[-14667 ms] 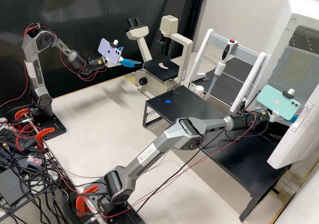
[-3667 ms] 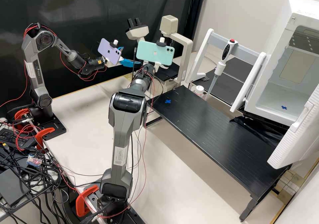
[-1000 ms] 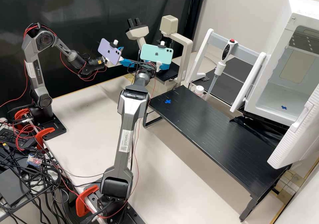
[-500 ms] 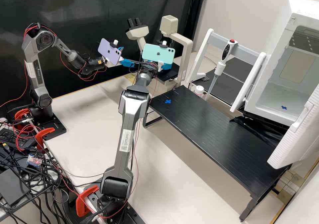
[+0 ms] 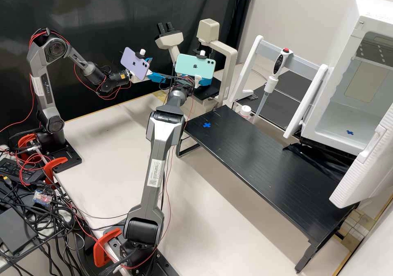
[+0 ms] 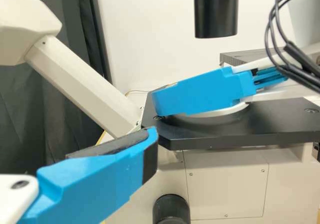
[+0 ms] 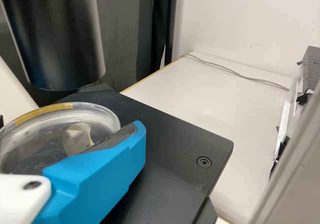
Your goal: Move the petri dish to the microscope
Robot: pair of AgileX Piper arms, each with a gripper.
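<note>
Right wrist view shows the petri dish (image 7: 50,141) at the microscope's black stage (image 7: 172,156).

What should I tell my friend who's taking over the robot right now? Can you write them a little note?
Left gripper: open, beside the microscope.
Right gripper: looks closed on the petri dish.
Where things are: the dish is at the microscope's black stage; I can't tell if it rests fully on it.
Done: dish brought to the microscope.
Left: probably check that it sits flat, let go gently, then back the right gripper away.
</note>
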